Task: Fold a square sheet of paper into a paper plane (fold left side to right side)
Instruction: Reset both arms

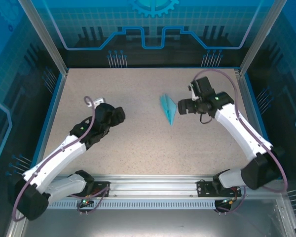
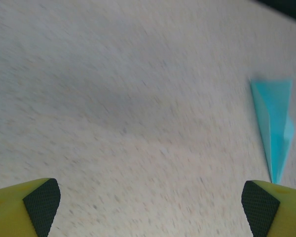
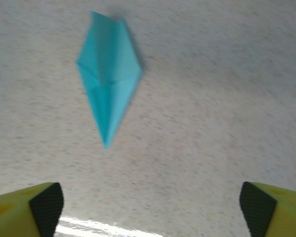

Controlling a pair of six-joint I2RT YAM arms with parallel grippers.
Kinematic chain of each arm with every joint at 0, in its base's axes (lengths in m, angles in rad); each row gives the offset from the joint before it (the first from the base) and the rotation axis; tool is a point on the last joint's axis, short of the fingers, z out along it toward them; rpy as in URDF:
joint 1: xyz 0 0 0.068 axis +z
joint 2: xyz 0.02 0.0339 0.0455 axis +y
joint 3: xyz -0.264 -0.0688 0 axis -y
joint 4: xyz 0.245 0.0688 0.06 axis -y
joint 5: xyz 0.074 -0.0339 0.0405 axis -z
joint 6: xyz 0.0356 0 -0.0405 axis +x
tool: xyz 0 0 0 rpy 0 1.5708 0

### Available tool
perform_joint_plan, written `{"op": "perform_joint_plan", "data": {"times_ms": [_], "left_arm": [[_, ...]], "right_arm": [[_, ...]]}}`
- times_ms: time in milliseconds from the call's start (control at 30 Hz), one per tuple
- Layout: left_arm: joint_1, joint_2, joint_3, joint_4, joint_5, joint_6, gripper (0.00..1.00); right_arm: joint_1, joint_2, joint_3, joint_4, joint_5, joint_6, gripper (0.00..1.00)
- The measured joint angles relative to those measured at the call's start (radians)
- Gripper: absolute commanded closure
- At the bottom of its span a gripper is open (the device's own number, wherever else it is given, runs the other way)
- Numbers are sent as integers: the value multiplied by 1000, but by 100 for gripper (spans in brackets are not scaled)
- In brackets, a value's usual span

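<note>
The square sheet of paper lies folded into a slim, creased turquoise dart, the paper plane [image 1: 167, 108], flat on the table right of centre with its point toward the near edge. My right gripper [image 1: 181, 106] hovers just right of it, open, nothing between its fingers. From the right wrist the plane [image 3: 108, 74] sits ahead and left of the open right gripper [image 3: 150, 202], apart from both pads. My left gripper [image 1: 119, 114] is open well to the plane's left. In the left wrist view the plane [image 2: 275, 123] lies far right, above the right pad [image 2: 259, 202] of the left gripper [image 2: 150, 200].
The speckled beige tabletop [image 1: 138, 143] is bordered by a blue rim and aluminium frame posts [image 1: 42, 34]. A metal rail [image 1: 153, 187] with both arm bases runs along the near edge.
</note>
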Motion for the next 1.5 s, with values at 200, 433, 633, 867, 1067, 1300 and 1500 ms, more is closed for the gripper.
{"op": "perform_joint_plan", "data": {"times_ms": [200, 433, 633, 867, 1067, 1300, 1500], "left_arm": [[57, -109, -177, 175, -200, 158, 1], [197, -45, -348, 412, -209, 348, 2], [266, 66, -468, 678, -105, 458, 2], [367, 235, -515, 991, 75, 528, 1], [419, 364, -512, 1175, 237, 592, 2], [442, 518, -460, 1242, 289, 603, 2], [443, 518, -444, 1249, 300, 603, 1]], "right_arm": [[-173, -152, -361, 260, 46, -45, 1], [-299, -106, -658, 628, 45, -105, 1], [-305, -28, -734, 948, 2, -166, 0], [-305, 10, -775, 1250, -63, -240, 1], [-305, 129, -826, 1471, -106, -252, 0], [-305, 151, -835, 1529, -138, -268, 0], [-305, 151, -835, 1540, -145, -280, 1]]}}
